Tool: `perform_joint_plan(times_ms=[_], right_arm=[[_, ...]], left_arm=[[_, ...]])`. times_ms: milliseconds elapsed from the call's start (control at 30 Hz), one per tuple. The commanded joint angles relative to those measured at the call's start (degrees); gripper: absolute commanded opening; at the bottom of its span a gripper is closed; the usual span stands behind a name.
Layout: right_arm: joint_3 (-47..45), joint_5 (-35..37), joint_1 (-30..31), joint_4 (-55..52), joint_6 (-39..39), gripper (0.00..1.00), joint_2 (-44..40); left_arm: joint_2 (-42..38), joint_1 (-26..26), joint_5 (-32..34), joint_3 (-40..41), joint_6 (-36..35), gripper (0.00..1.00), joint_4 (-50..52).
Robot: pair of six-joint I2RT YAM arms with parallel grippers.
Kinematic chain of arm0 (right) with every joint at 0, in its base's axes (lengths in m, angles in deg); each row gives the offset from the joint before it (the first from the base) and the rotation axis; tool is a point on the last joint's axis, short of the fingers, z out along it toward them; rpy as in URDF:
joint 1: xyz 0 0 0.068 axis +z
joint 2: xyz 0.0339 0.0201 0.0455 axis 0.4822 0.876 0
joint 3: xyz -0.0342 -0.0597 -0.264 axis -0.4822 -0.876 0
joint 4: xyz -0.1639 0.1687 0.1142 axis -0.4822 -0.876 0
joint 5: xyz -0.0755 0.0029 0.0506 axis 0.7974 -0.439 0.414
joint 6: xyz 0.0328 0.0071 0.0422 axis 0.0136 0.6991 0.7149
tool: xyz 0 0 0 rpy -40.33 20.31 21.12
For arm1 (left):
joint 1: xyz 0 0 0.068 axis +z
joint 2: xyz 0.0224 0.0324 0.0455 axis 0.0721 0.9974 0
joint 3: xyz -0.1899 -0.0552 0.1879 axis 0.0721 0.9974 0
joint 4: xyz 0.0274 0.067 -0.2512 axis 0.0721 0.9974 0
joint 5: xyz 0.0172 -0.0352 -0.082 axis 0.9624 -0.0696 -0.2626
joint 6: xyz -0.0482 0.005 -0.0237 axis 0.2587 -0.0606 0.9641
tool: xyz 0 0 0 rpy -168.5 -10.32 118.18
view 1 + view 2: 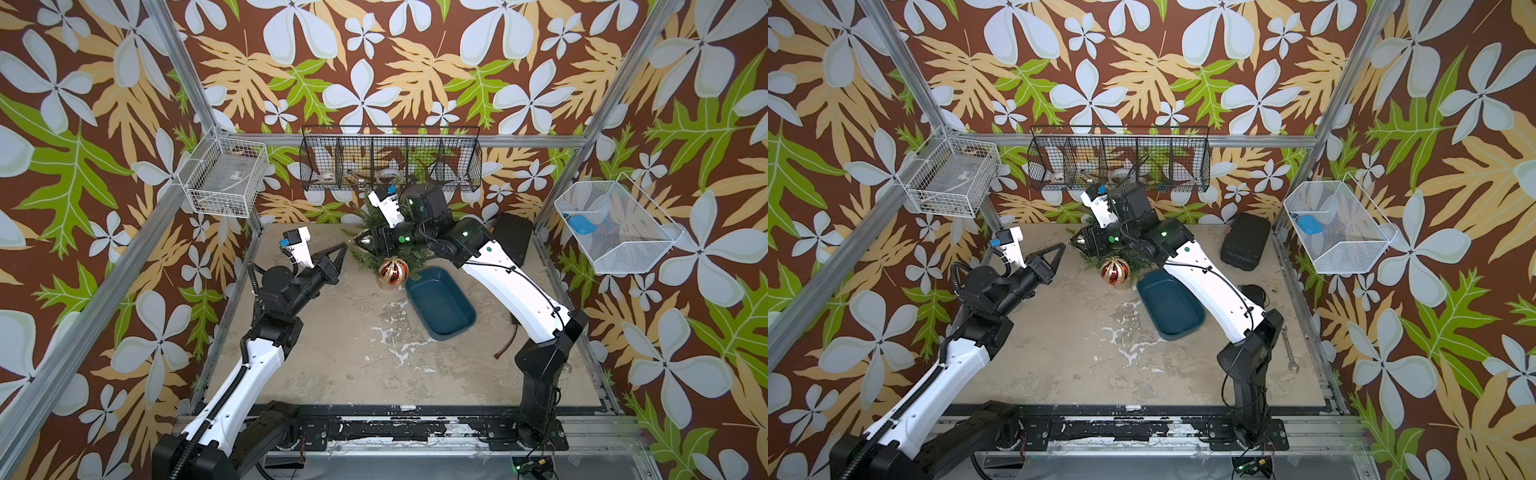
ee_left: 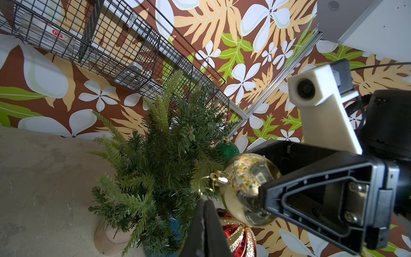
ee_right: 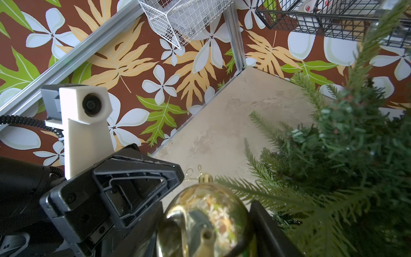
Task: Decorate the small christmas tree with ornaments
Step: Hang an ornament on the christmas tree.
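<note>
Clenched on the gold ball point(image 2: 246, 184) in the right claw point(image 1: 366, 241), cap and thread loop poking out toward the tree point(image 2: 160, 155), right at its branch tips. Squeezed shut on nothing at the left claw point(image 2: 205, 211), tips close by that loop; no telling whether touching. In both top views, barely a glint of the gold ball past the black fingers, and most of the tree buried under the right arm, only fringes of green showing round it. Tree upright at the back of the table point(image 1: 332, 353), below the black basket point(image 1: 390, 158); tan pot point(image 2: 111, 235) cut off at the frame edge in the left wrist view, just an edge showing by the red ball from above. Green ball point(image 2: 226, 150) tucked among branches just behind the gold ball, half hidden by needles, seen from the left wrist only. Red ball point(image 1: 392, 272) low at the near side of the tree, just beside the tub point(image 1: 440, 303); hanging or resting on the table, hard to say. Nearest branches blurred in the right wrist view. Beige, scuffed tabletop with flaking white patches; wrench point(image 1: 1289, 349) and black case point(image 1: 1246, 241) along the right edge. All round, metal frame, leaf-and-flower wallpaper, a white basket point(image 1: 224, 178) on each side wall.
</note>
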Motion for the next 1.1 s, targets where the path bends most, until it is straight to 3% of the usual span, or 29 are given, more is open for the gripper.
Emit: perform_joint_plan(times_ms=[0,1067], right_arm=[[0.2,0.9,-0.2,0.4,0.0,0.59,0.1],[-4.1,1.4,-1.5,0.9,-0.1,0.59,-3.1]], left_arm=[[0.8,0.1,-0.4,-0.3,-0.3,0.0,-0.9],[3.2,0.1,-5.2,1.8,4.3,0.0,-7.0]])
